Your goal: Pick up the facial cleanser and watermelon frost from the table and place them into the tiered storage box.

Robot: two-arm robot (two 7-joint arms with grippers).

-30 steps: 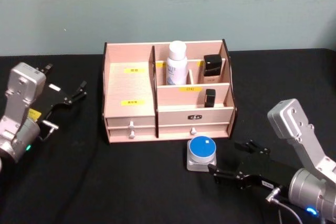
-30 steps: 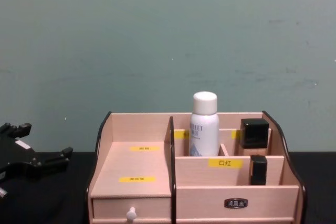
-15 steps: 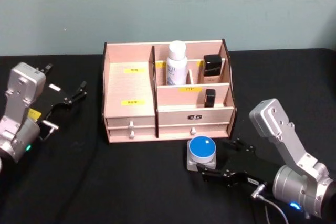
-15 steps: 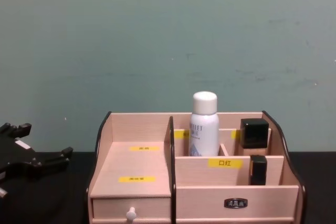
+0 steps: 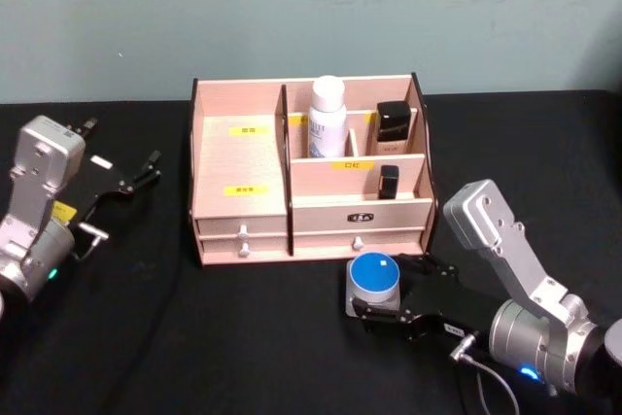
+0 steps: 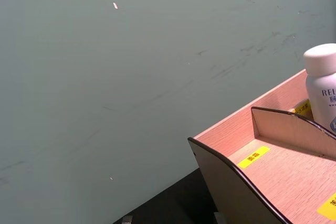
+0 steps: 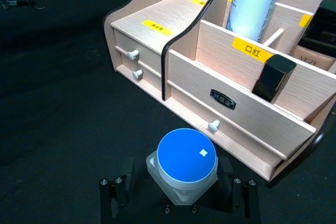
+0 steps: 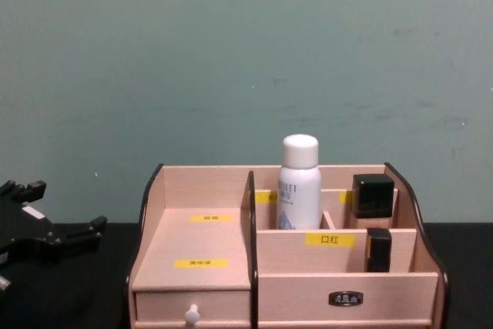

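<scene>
Watermelon frost (image 5: 374, 282) is the one left for us: the squat frosted jar with its bright-blue lid sits on the black table (image 5: 243, 337), just in front of the tiered storage box (image 5: 360, 219), near the drawer knobs. Our right gripper (image 5: 389, 296) is low at table height with its jaws spread, one finger on each side of the jar. In the right wrist view the jar (image 7: 186, 163) sits centred between them, so we judge that a straight squeeze should catch it squarely below the lid. Whether the pads touch yet, we cannot tell.

Our facial cleanser (image 5: 328, 119) stands upright in a rear compartment of the box, beside two black-capped cosmetics (image 5: 393, 126), so that half looks done. Over on the far side, our left gripper (image 5: 136, 174) is parked well apart from the box, fingers apart and holding nothing.
</scene>
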